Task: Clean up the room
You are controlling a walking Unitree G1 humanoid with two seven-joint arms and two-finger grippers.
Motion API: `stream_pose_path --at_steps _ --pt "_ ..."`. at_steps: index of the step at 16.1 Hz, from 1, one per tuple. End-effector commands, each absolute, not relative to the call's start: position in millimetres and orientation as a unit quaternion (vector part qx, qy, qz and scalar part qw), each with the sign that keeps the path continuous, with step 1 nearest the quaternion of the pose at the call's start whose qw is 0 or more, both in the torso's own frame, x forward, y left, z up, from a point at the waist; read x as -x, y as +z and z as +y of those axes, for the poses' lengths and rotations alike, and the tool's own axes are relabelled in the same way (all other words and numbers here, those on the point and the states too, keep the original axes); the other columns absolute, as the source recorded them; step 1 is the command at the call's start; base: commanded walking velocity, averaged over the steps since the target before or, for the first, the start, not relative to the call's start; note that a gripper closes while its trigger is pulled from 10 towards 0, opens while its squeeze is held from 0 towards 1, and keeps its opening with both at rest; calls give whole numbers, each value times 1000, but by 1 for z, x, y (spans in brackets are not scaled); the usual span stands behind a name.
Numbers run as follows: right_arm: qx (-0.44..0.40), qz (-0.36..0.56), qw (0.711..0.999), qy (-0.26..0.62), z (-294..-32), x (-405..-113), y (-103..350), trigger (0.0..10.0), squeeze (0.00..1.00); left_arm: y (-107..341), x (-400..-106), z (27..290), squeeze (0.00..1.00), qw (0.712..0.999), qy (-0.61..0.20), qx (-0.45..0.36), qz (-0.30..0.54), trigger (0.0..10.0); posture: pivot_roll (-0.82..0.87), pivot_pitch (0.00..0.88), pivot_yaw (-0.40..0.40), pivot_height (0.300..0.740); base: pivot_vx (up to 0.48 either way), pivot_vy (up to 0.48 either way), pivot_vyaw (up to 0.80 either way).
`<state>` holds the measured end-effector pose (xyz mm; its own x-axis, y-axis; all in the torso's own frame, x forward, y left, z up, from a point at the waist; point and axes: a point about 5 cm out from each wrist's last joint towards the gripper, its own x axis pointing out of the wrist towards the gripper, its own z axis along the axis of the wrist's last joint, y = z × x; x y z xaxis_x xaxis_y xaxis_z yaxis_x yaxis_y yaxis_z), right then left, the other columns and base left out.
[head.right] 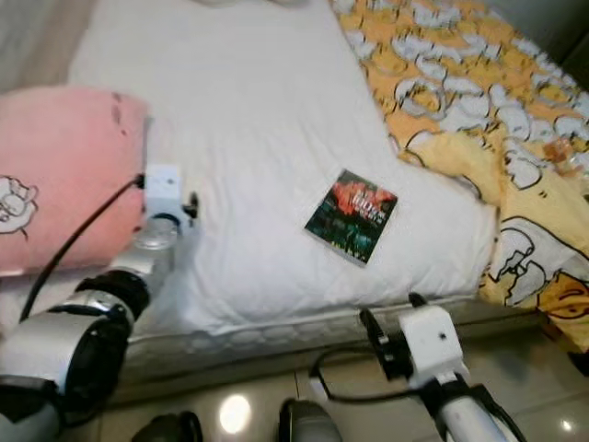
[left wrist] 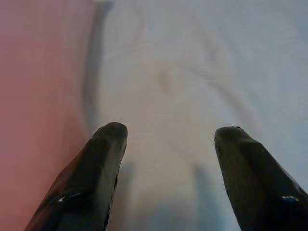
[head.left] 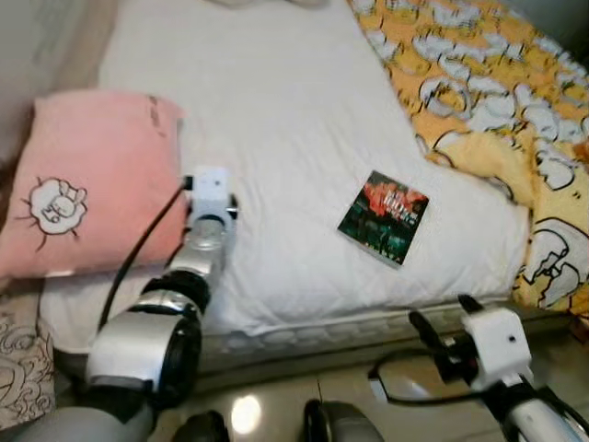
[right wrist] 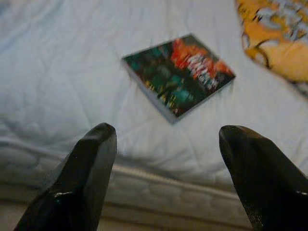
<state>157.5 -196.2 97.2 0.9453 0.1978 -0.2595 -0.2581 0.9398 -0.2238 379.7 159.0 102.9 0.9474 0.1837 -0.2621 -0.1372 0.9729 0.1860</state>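
Observation:
A book (head.left: 384, 217) with a dark green and red cover lies flat on the white bed sheet (head.left: 276, 110), near the front edge. My right gripper (right wrist: 169, 129) hovers at the mattress edge just short of the book (right wrist: 179, 74), open and empty. A pink pillow (head.left: 83, 180) with a cartoon drawing lies at the bed's left side. My left arm (head.left: 198, 249) reaches over the sheet beside the pillow's right edge. Its gripper (left wrist: 172, 130) is open over bare sheet, with the pink pillow (left wrist: 38, 96) beside one finger.
A yellow blanket (head.left: 488, 83) with a white cartoon pattern covers the bed's right side. The quilted mattress edge (head.left: 322, 333) runs across the front, with glossy floor tiles (head.left: 276, 405) below it. A patterned cloth (head.left: 23, 368) shows at the lower left.

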Motion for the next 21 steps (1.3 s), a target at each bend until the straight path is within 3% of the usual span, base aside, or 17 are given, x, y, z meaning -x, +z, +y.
stream_pose_path --at_steps 1,4,6,11,18,21 --pt "130 129 976 117 -200 -154 99 10000 0 97 -377 165 0 978 96 -96 161 10000 -450 247 -125 732 0 0 0" --pt "122 147 974 124 -201 -155 97 10000 0 79 -366 180 0 963 105 -125 215 10000 -427 255 -136 732 0 0 0" --pt "120 150 973 128 -200 -158 98 10000 0 75 -360 205 0 949 143 -156 234 10000 -414 255 -143 732 0 0 0" --pt "117 149 972 137 -197 -167 98 10000 0 112 -365 257 0 926 261 -210 171 10000 -387 237 -140 732 0 0 0" --pt "112 156 972 135 -197 -170 93 10000 0 100 -343 293 0 894 312 -252 199 10000 -379 223 -129 732 0 0 0" --pt "105 160 973 128 -198 -172 90 10000 0 113 -342 306 0 880 320 -304 176 10000 -366 202 -112 732 0 0 0"
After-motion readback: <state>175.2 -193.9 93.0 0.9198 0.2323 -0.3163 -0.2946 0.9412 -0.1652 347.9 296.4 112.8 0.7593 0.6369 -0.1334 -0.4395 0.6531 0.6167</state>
